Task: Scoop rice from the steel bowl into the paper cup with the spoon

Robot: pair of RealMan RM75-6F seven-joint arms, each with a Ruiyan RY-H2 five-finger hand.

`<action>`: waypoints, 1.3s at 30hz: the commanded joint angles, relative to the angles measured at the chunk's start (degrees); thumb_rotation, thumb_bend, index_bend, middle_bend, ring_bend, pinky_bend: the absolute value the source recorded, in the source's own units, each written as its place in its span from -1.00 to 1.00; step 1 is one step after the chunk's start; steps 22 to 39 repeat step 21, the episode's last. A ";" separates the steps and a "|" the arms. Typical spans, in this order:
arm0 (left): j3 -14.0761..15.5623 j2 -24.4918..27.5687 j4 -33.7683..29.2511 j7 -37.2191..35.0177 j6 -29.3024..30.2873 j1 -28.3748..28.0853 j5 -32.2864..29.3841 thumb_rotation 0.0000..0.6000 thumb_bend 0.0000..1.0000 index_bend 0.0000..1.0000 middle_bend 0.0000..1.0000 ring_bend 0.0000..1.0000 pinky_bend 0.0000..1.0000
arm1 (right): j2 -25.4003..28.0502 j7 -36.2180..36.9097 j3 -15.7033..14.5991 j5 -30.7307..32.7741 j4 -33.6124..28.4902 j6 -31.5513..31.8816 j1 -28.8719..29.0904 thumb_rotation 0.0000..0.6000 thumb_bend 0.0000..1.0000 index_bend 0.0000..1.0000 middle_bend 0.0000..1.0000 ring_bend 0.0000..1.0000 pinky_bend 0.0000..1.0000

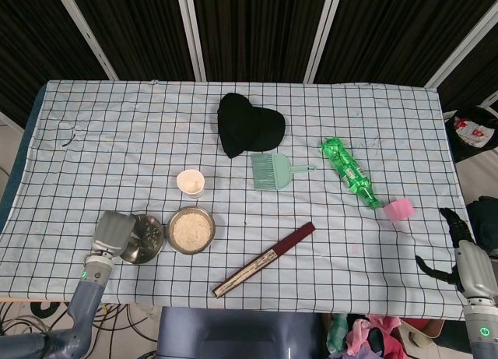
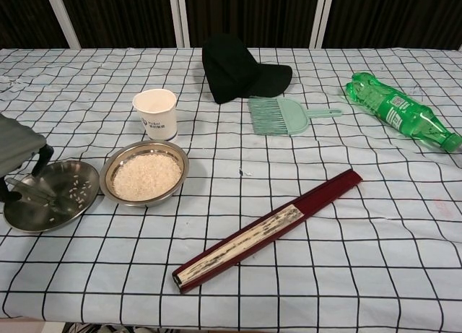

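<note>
The steel bowl (image 2: pixel 106 175) full of rice sits at the front left, with the white paper cup (image 2: pixel 156 113) upright just behind it. Left of the bowl lies a shallow steel dish (image 2: pixel 75 205) holding a few loose grains. My left hand (image 2: pixel 16 149) hovers over that dish's left side and has let go of the spoon (image 2: pixel 36 191); the spoon lies low and nearly flat in the dish. From the head view, my left hand (image 1: pixel 111 233) covers part of the dish. My right hand (image 1: pixel 461 256) hangs off the table's front right corner, fingers apart, holding nothing.
A black cap (image 1: pixel 247 124) lies behind the cup. A green hand brush (image 1: pixel 272 172) and a green bottle (image 1: pixel 350 172) lie to the right, with a pink object (image 1: pixel 399 210) near the right edge. A dark red folded fan (image 1: pixel 264 259) lies diagonally at the front centre.
</note>
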 commanded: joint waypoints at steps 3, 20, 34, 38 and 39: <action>-0.37 1.97 -2.99 -3.92 2.34 1.17 2.90 1.00 -0.68 -0.19 1.00 0.99 1.00 | 0.00 -0.11 -0.06 -0.13 0.09 0.02 0.01 1.00 -0.58 -1.00 -1.00 -1.00 -0.65; 7.75 14.45 -5.77 -32.67 21.04 14.83 25.85 1.00 -0.91 -1.00 -1.00 -1.00 -1.00 | -0.49 -2.46 -0.73 -1.55 1.22 0.66 0.06 1.00 -0.58 -1.00 -1.00 -1.00 -0.65; 8.06 14.84 -5.58 -33.83 22.21 15.69 26.63 1.00 -0.91 -1.00 -1.00 -1.00 -1.00 | -0.55 -2.68 -0.80 -1.68 1.32 0.73 0.05 1.00 -0.58 -1.00 -1.00 -1.00 -0.65; 8.06 14.84 -5.58 -33.83 22.21 15.69 26.63 1.00 -0.91 -1.00 -1.00 -1.00 -1.00 | -0.55 -2.68 -0.80 -1.68 1.32 0.73 0.05 1.00 -0.58 -1.00 -1.00 -1.00 -0.65; 8.06 14.84 -5.58 -33.83 22.21 15.69 26.63 1.00 -0.91 -1.00 -1.00 -1.00 -1.00 | -0.55 -2.68 -0.80 -1.68 1.32 0.73 0.05 1.00 -0.58 -1.00 -1.00 -1.00 -0.65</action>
